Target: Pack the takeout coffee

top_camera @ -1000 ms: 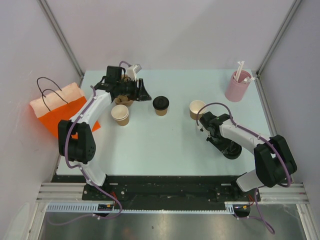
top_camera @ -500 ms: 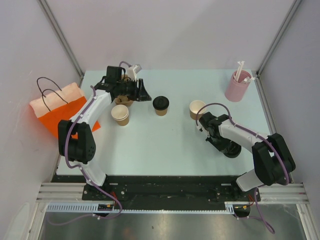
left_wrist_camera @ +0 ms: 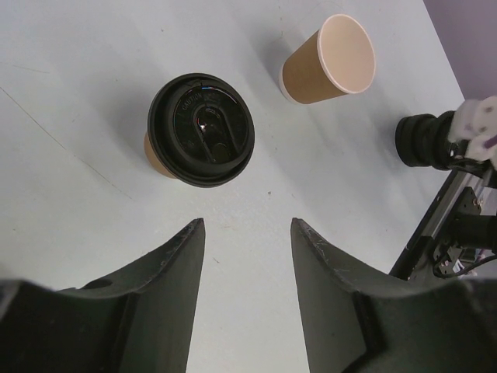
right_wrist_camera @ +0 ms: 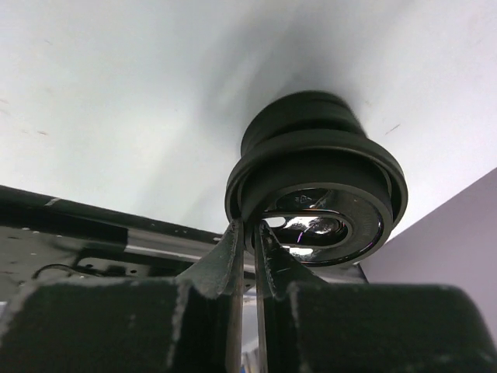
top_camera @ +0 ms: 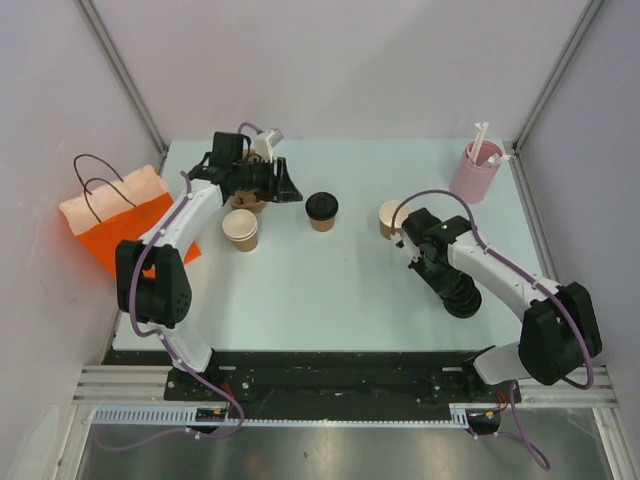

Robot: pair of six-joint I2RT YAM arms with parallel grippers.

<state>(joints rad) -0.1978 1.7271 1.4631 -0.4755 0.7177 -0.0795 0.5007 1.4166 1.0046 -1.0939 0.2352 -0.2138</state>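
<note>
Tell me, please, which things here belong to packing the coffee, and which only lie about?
For the job: lidded cup, open cup near the right arm, black lids pinched by the right gripper, orange bag.
Lying about, likely: pink straw holder, spare cup.

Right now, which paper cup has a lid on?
The middle cup, capped with a black lid. The left cup and the right cup both stand open, showing pale insides.
</note>
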